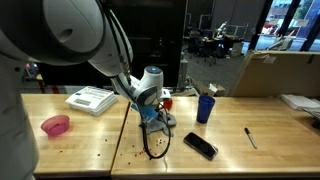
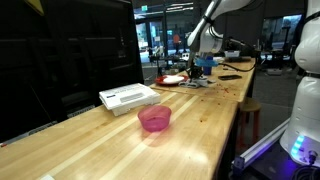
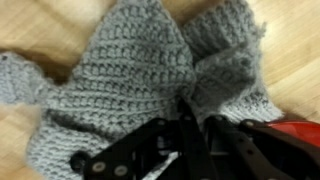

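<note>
Logged a long wooden table [image 1: 80, 150], light grain, in both exterior views. Noted the Panda arm [image 1: 70, 35] bent down over its middle stretch. Saw several things lying apart from the working spot: a flat white box [image 1: 92, 99] and a pink bowl [image 1: 56, 125] well off to one side, a blue cup [image 1: 205, 108] and a dark phone [image 1: 200, 146] nearer on the opposite side. Found the grey crocheted piece [image 3: 130, 70] straight beneath the wrist, filling most of the wrist view, wood showing around it. Made out the same piece [image 1: 152, 118] in an exterior view only as a small bluish-grey bundle at the gripper's tip. Judged its long axis as lying across the wrist frame, one narrow tail trailing to the left edge, the bulk spreading away ahead of the jaws. Saw the gripper [image 3: 196, 112] pressed into the near right part of the piece, black fingers [image 3: 225, 135] drawn together, jaws pinched tight on a raised fold of yarn, no gap visible. Placed the grip off-centre: most of the fabric left of and beyond the pinch, little on the near side. Could not tell lifted from resting
</note>
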Controlling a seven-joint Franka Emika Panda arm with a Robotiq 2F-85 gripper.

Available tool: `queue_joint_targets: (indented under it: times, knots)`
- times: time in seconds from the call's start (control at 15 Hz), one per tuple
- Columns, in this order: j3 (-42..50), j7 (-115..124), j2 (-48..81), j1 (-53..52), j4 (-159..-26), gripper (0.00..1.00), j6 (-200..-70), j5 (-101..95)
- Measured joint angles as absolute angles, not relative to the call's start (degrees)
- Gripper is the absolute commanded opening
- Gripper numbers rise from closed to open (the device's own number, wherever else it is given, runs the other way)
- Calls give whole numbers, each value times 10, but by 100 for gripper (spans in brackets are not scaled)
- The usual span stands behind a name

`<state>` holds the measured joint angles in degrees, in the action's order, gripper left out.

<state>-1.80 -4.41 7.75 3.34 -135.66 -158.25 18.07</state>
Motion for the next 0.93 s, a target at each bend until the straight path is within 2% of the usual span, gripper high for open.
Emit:
queue_joint_targets:
  times: [0.53, 0.93]
  knots:
    - [28, 42, 14, 34, -1407, 2, -1568, -5]
    - [35, 61, -15, 34, -1433, 2, -1561, -40]
